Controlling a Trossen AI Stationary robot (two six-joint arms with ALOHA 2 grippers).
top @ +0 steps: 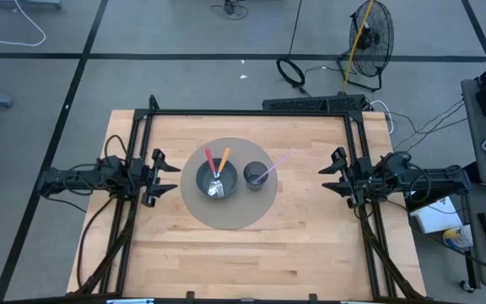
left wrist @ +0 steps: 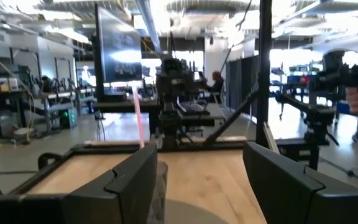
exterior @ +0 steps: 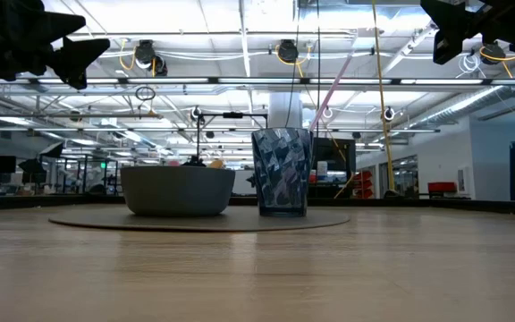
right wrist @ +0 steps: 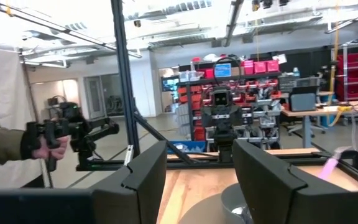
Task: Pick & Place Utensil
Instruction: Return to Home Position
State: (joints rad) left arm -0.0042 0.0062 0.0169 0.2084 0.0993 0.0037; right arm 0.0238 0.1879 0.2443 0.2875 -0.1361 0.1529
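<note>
The left arm (top: 83,179) and right arm (top: 420,179): black, jointed, each ending in two broad, angular dark fingers (left wrist: 126,183); black cables (top: 99,245) trail beneath.

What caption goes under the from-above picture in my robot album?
Gray bowl of utensils and blue cup with pink straw on round mat; left claw and right claw wait open at the sides.

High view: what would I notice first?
The round gray mat in the middle of the table holds a gray bowl with a pink fork and an orange-handled utensil. Right of the bowl stands a blue cup with a pink straw. The left gripper and right gripper wait open at either side.
</note>
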